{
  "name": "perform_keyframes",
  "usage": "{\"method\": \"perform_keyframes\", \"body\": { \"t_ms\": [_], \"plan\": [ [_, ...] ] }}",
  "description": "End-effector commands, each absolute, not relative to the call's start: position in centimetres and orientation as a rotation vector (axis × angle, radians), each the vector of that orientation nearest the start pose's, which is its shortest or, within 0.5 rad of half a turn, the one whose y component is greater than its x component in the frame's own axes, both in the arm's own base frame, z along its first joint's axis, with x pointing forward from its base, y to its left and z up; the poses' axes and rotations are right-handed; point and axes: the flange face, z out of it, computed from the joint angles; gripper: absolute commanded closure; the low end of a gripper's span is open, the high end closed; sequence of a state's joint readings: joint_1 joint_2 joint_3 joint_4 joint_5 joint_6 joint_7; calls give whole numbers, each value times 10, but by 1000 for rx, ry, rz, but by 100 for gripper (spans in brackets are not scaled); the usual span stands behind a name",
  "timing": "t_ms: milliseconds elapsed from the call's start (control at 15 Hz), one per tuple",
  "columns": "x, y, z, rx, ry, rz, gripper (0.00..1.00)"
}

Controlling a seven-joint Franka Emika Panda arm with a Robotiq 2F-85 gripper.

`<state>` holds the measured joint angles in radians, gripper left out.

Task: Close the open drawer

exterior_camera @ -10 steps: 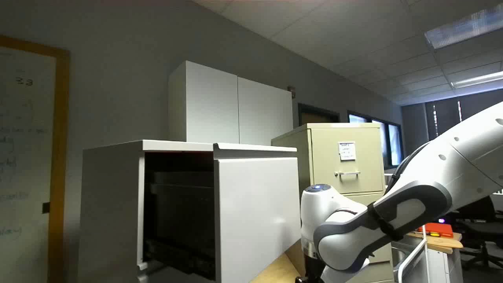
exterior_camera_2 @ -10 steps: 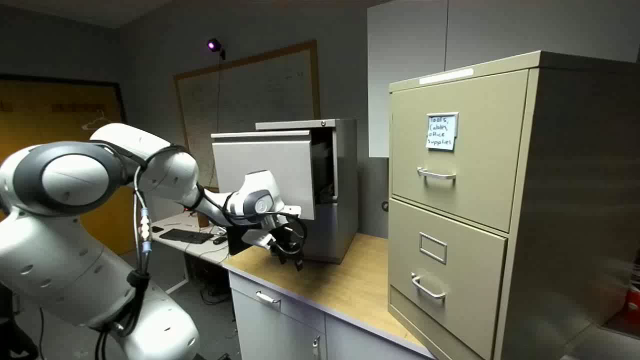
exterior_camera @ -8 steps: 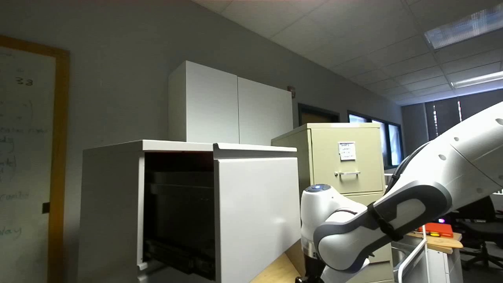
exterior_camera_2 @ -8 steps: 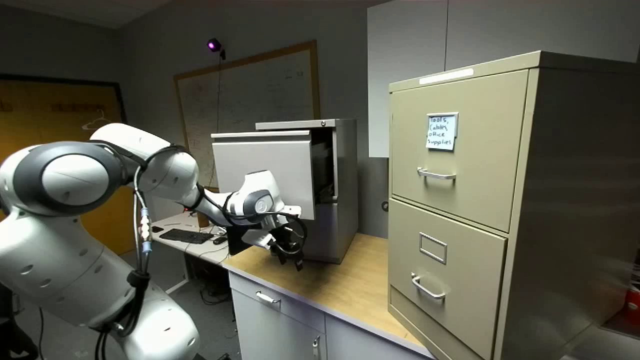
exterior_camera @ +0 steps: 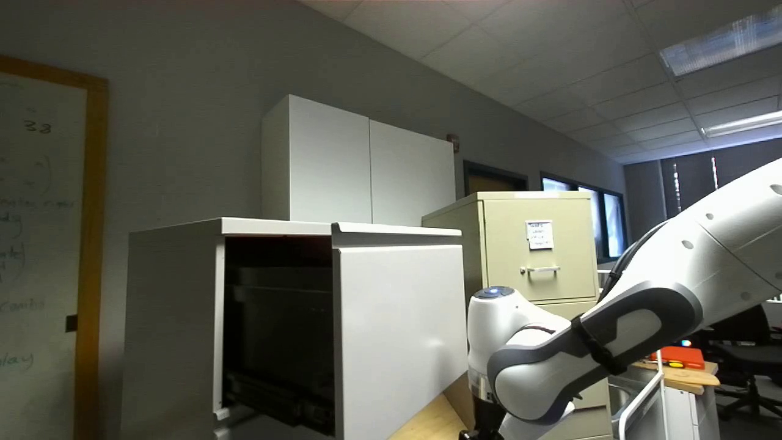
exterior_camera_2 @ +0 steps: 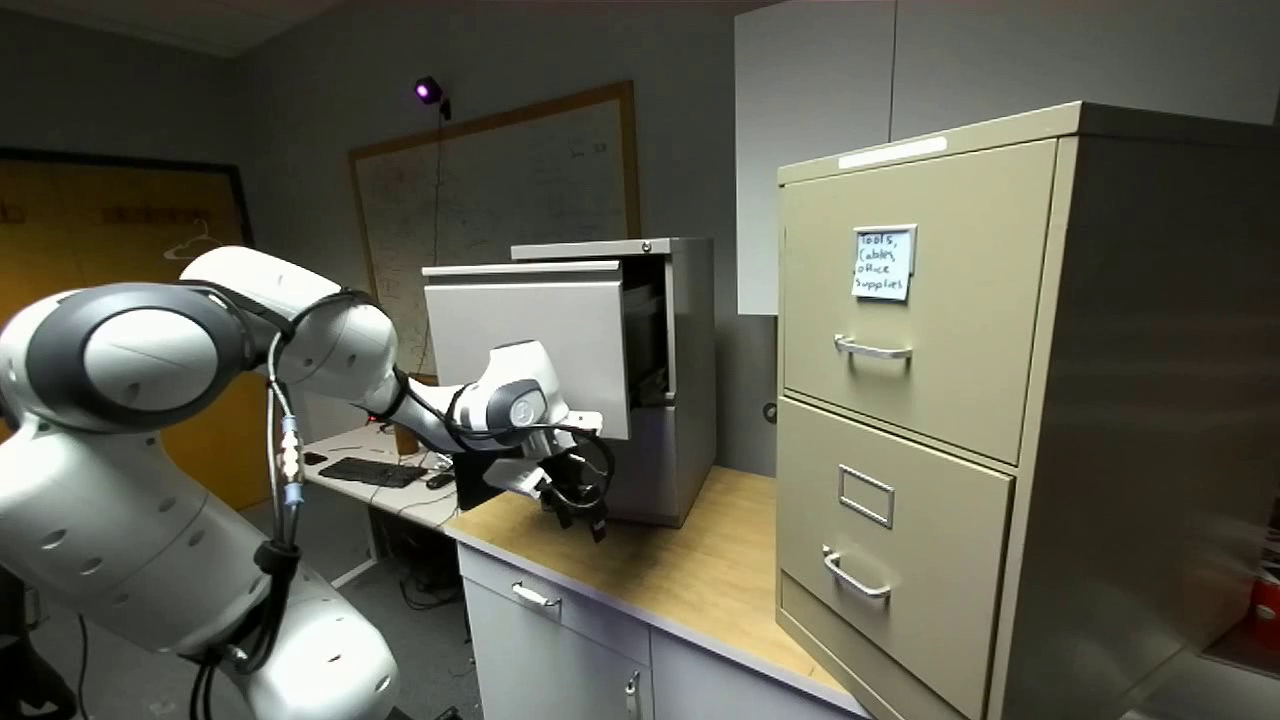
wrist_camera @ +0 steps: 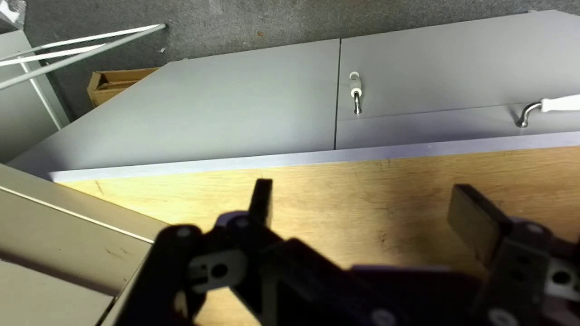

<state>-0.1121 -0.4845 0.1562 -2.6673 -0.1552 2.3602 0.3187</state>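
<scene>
The white drawer (exterior_camera: 400, 330) is pulled out of the wide white cabinet (exterior_camera: 171, 324), with the dark inside showing at its side. It is also open in an exterior view (exterior_camera_2: 500, 320), where my wrist covers its lower right part. My gripper (exterior_camera_2: 582, 528) points down in front of the drawer's lower edge, above the wooden counter. In an exterior view only a bit of the gripper (exterior_camera: 479, 434) shows at the bottom edge. In the wrist view the gripper (wrist_camera: 362, 194) is open and empty, its fingers wide apart. I cannot tell whether my arm touches the drawer front. The drawer is out of the wrist view.
A beige filing cabinet (exterior_camera_2: 920, 320) stands beside the white cabinet, also at the lower left of the wrist view (wrist_camera: 68, 240). The wooden counter (exterior_camera_2: 720, 570) lies under both. A white two-door cupboard (exterior_camera: 330, 162) hangs behind. A desk with a keyboard (exterior_camera_2: 372, 471) is beyond.
</scene>
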Motion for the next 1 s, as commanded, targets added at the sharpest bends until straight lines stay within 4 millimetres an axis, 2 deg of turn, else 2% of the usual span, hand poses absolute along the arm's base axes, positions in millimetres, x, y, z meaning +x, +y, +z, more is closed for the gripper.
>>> {"method": "perform_keyframes", "body": {
  "t_ms": [0,333,533,933],
  "plan": [
    [393,14,407,-3270,303,-326,0],
    [393,11,409,-3263,304,-342,0],
    [391,4,417,-3256,320,-363,0],
    [372,-13,463,-3229,369,-540,0]
  ]
}}
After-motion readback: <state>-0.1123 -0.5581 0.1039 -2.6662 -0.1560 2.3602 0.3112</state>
